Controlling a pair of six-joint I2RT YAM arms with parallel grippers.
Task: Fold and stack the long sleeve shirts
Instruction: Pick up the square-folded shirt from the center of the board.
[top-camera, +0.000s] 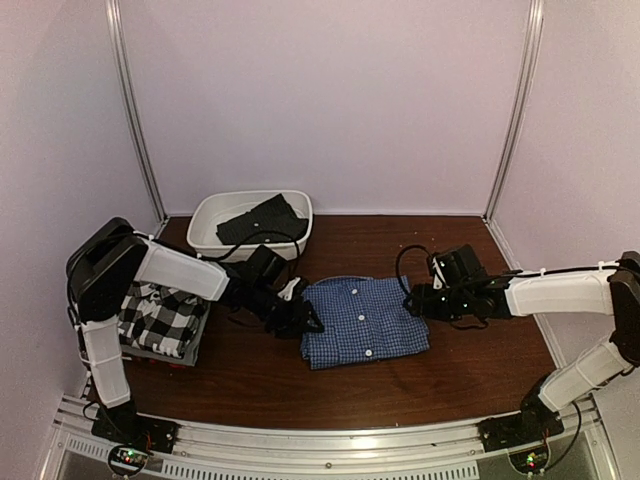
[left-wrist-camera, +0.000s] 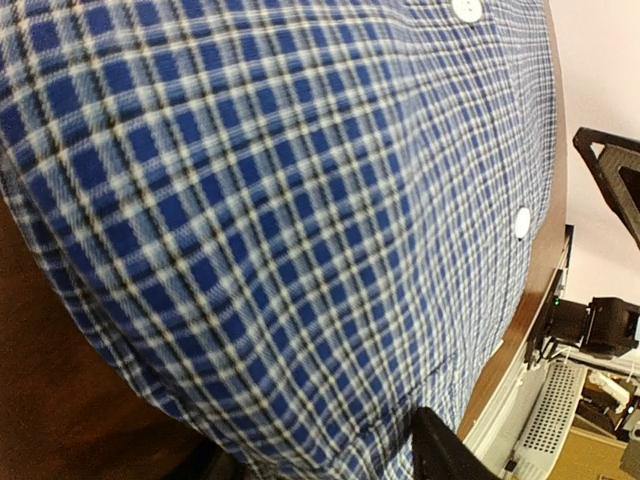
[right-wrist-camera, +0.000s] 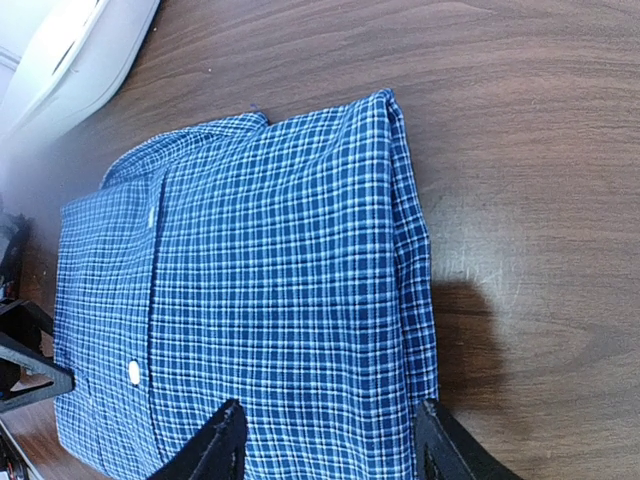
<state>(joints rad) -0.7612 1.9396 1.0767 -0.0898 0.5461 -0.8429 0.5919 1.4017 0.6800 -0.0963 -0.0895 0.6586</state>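
Check shirt (top-camera: 365, 322) — matt woven cloth, table (top-camera: 470, 372) — smooth dark wood

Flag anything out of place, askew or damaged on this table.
Nothing spilled or damaged. The blue checked shirt is folded but lies slightly skewed to the front edge of the table. The plaid shirt atop the left pile looks rumpled rather than flat, and a dark cloth lies crumpled in the white basin.

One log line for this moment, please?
blue check shirt: folded | left fingers: at left edge, grip unclear | right fingers: open at right edge
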